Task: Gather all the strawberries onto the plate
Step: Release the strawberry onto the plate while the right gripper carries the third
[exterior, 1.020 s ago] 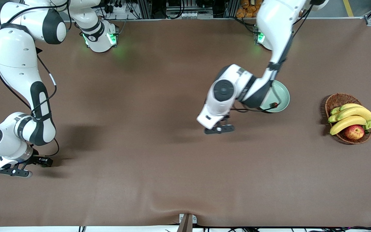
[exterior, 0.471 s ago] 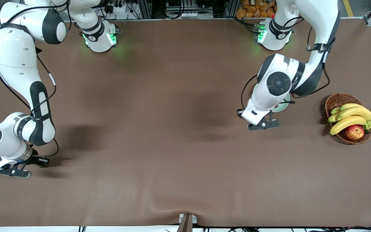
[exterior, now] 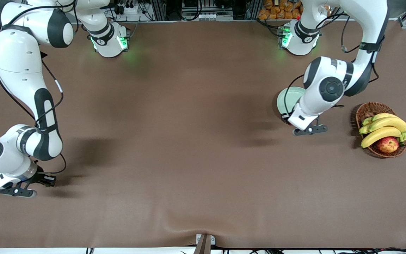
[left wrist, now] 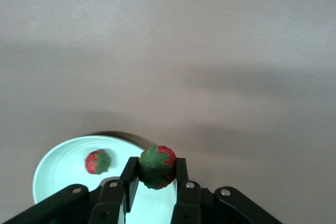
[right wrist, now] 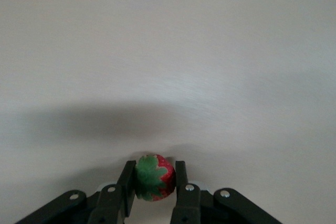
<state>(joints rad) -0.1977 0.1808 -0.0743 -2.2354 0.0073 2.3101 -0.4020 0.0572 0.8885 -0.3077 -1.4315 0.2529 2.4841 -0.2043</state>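
Left wrist view: left gripper [left wrist: 155, 174] clamped on one strawberry [left wrist: 157, 165], green top facing the camera, hanging over the plate [left wrist: 55, 163] rim at the edge nearer the front camera. Second strawberry [left wrist: 97, 161] already lying in plate, just beside the held one and lower. Key relation for the drop: held berry sits over the rim rather than the dish centre, so plate interior lies slightly farther from the front camera than the fingers; probably needs a small shift inward before release, else risk of rolling off the rim. Right gripper [right wrist: 153, 182] down at the table near the right arm's end, fingers closed narrow on a third strawberry [right wrist: 154, 177], well apart from plate; long carry across the table judged to come. Count: strawberries three (one plated, two gripped), plate one. Front view: basket [exterior: 369, 109] with bananas [exterior: 384, 128] and apple [exterior: 388, 144] near plate, not involved.
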